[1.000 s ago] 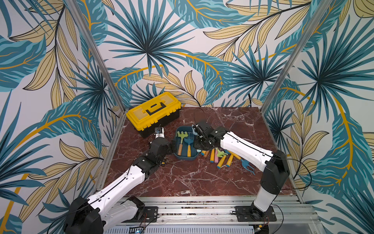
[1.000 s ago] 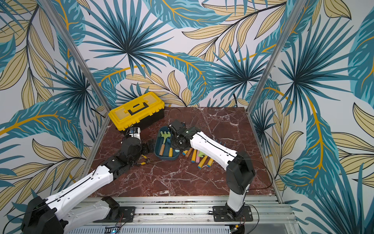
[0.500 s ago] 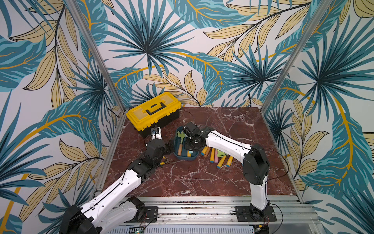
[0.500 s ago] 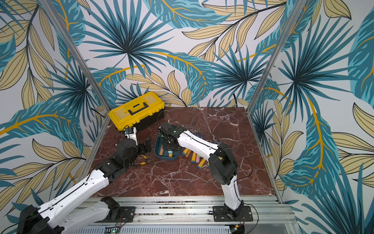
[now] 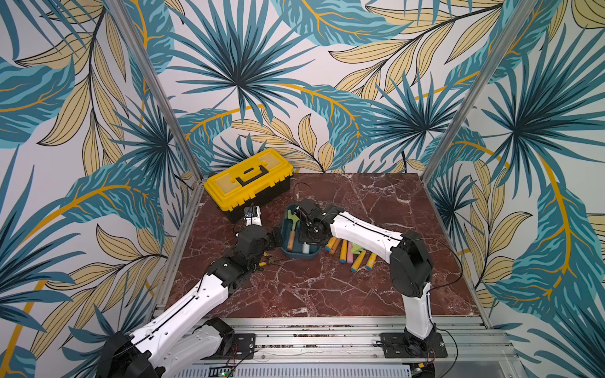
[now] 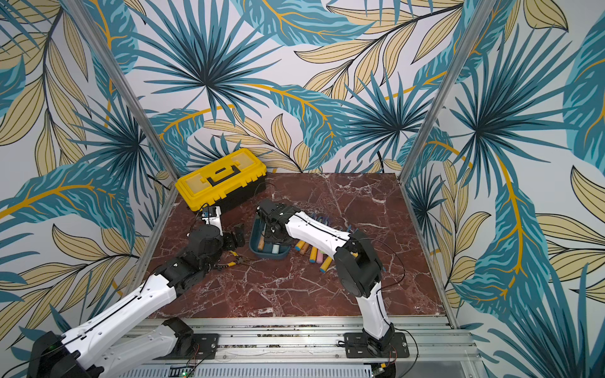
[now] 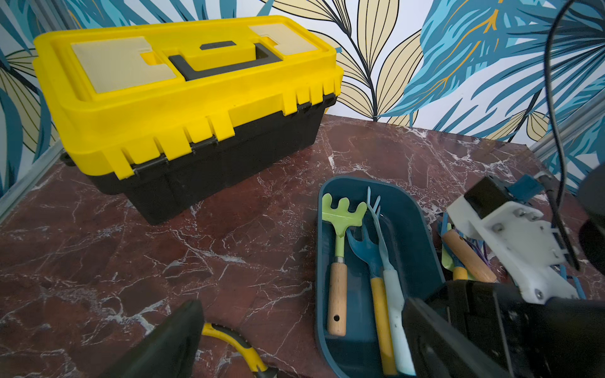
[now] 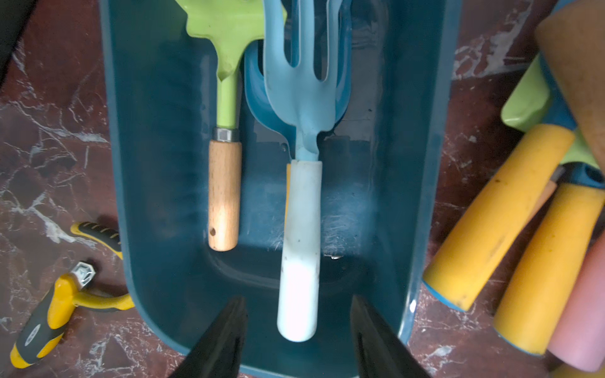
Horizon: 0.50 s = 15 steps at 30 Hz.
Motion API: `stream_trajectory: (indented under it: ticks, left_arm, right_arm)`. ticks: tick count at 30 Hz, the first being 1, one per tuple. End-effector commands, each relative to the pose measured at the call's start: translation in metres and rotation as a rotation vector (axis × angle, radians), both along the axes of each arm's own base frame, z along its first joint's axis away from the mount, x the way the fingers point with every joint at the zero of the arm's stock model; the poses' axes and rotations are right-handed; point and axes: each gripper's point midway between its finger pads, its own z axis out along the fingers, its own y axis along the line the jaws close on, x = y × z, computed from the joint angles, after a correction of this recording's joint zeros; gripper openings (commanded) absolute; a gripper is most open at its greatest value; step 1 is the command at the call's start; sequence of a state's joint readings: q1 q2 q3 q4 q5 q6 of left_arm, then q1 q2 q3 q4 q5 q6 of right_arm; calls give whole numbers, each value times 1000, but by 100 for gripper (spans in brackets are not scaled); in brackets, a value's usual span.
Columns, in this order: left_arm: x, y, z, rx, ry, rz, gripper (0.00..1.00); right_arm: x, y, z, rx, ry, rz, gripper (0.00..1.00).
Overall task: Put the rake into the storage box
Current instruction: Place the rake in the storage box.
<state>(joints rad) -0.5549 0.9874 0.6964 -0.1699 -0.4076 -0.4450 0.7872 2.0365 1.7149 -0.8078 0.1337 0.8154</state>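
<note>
The teal storage box stands mid-table in both top views. Inside it lies the light blue rake with a white handle, free of any grip. My right gripper hovers open over the box's near end, its fingers on either side of the handle tip and apart from it. Beside this rake lie a green rake with a wooden handle and a dark blue fork. My left gripper stands open and empty by the box's left wall.
A yellow-lidded black toolbox sits at the back left. Yellow-and-black pliers lie on the marble between my left arm and the box. Several more hand tools with yellow and pink handles are piled right of the box.
My right arm swung left over the box and its jaws opened, leaving the white-handled rake lying in the box. The left arm drew back a little.
</note>
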Motion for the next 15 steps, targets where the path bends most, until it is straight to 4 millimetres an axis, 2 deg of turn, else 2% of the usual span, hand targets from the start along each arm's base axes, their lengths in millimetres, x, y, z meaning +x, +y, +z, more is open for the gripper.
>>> stream_trajectory:
  ticks: [1, 7, 9, 10, 12, 15]
  left_arm:
    - [0, 2, -8, 10, 8, 5, 100]
    - [4, -10, -16, 7, 39, -43, 100]
    - [7, -15, -20, 7, 56, -63, 100]
    - [7, -18, -22, 7, 63, -74, 100]
    - [9, -25, -25, 2, 82, -104, 100]
    - [10, -37, -28, -13, 110, -154, 100]
  right_arm:
    - [-4, -9, 18, -6, -37, -1, 57]
    - [-9, -29, 52, -7, -116, 10, 66]
    - [-11, -38, 61, -10, -140, 16, 79]
    - [-13, -44, 64, -15, -150, 17, 81]
    - [-16, -56, 70, -22, -168, 20, 91]
    - [-20, -75, 75, -18, -194, 20, 99]
